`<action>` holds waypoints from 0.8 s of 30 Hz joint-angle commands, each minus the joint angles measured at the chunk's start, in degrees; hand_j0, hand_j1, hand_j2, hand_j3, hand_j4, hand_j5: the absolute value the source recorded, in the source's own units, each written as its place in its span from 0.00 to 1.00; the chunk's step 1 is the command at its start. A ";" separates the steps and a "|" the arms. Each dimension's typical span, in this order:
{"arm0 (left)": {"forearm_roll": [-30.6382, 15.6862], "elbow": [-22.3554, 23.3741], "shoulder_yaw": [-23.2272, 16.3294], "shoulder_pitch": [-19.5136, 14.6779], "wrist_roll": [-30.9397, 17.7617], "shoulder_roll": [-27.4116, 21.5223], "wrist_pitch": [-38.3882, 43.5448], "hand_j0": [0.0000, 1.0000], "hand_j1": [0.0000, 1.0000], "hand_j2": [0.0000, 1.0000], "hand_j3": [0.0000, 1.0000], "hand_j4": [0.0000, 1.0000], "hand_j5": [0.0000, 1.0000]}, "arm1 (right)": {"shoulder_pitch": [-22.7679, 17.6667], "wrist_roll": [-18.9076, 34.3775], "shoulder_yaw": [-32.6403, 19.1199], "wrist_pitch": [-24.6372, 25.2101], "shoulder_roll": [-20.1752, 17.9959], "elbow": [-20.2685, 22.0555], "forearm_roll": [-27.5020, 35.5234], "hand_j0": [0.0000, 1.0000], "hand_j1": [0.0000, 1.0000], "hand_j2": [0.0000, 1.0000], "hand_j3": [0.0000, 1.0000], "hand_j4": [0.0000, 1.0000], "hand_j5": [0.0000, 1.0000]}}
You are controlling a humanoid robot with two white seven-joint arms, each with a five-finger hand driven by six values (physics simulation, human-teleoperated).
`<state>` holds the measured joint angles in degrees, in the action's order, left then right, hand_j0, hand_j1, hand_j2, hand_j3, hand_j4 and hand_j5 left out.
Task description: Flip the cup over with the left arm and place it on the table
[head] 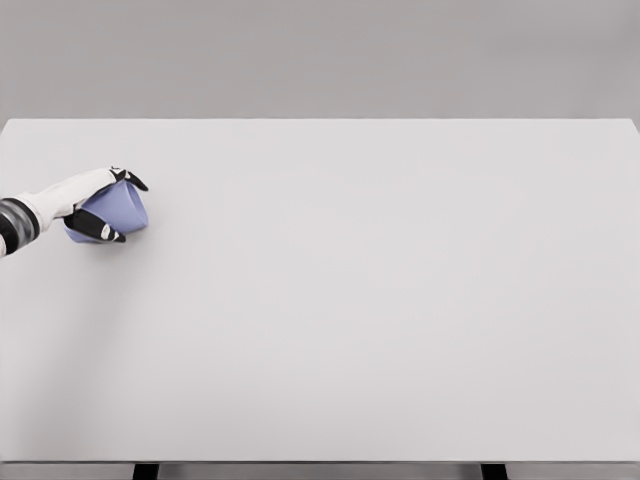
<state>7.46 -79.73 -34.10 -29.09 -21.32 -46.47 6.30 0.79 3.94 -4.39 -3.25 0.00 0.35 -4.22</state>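
My left hand point(100, 208) is near the left edge of the table point(400, 320), toward the far half, and its fingers point(108, 232) are wrapped around the lavender cup point(118, 210). One dark fingertip shows over the top of the cup and others under it, so the grip spans the body from both sides. The cup lies tilted, neither upright nor fully on its side as far as I can tell, and I cannot make out which end is the mouth. I also cannot tell whether it is touching the table or held just above it.

I judge the step in hand to be the turn itself. To do it well I should keep the grasp firm across the cup's wall, roll my wrist steadily until the base faces the table, and lower it level so it meets the surface flat. Only then should I loosen the fingers, slowly, so the cup does not tip or roll. My right arm is out of sight.
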 commanded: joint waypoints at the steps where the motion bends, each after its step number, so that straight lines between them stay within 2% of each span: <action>1: -1.04 0.01 0.00 -0.09 -0.04 -0.03 -0.15 0.58 0.58 0.58 0.58 0.58 0.58 | 0.00 0.01 0.00 0.00 0.00 0.00 0.01 1.00 1.00 1.00 1.00 1.00 1.00; 9: -12.19 -0.08 0.52 -1.32 -0.74 -1.96 -3.04 0.60 0.60 0.60 0.60 0.60 0.60 | 0.00 0.01 0.00 0.00 0.00 0.00 0.01 1.00 1.00 1.00 1.00 1.00 1.00; 10: -15.53 0.01 0.61 -1.41 -1.70 -3.10 -5.86 0.59 0.59 0.59 0.59 0.59 0.59 | 0.00 0.01 0.00 0.00 0.00 0.00 0.01 1.00 1.00 1.00 1.00 1.00 1.00; 11: -19.14 0.10 0.70 -1.41 -4.86 -4.07 -9.11 0.59 0.59 0.59 0.59 0.59 0.59 | 0.00 0.01 0.00 0.00 0.00 0.00 0.01 1.00 1.00 1.00 1.00 1.00 1.00; 14: -27.05 4.49 1.05 -1.58 -13.68 -4.42 -17.46 0.60 0.60 0.60 0.60 0.60 0.60 | -0.09 0.01 0.00 0.00 0.00 0.00 0.01 1.00 1.00 1.00 1.00 1.00 1.00; 16: -33.99 7.22 1.84 -1.49 -13.68 -3.90 -23.79 0.60 0.60 0.60 0.60 0.60 0.60 | 0.00 -0.08 0.00 0.00 0.00 0.00 0.01 1.00 1.00 1.00 1.00 1.00 1.00; 19: -42.08 7.92 2.98 -1.58 -13.68 -3.46 -25.73 0.60 0.60 0.60 0.60 0.60 0.60 | 0.00 0.01 0.00 0.00 0.00 0.00 0.01 1.00 1.00 1.00 1.00 1.00 1.00; 22: -52.71 9.41 3.51 -1.49 -13.68 1.72 -28.36 0.61 0.61 0.61 0.61 0.61 0.61 | -0.09 0.01 0.00 0.00 0.00 0.00 0.01 1.00 1.00 1.00 1.00 1.00 1.00; 24: -56.67 9.50 3.60 -1.49 -13.68 4.27 -28.19 0.62 0.62 0.62 0.62 0.62 0.62 | 0.00 0.01 0.00 0.00 0.00 0.00 0.01 1.00 1.00 1.00 1.00 1.00 1.00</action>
<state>-43.50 -70.80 -30.84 -30.59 -34.84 -44.57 -20.92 0.79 3.94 -4.39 -3.25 0.00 0.35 -4.22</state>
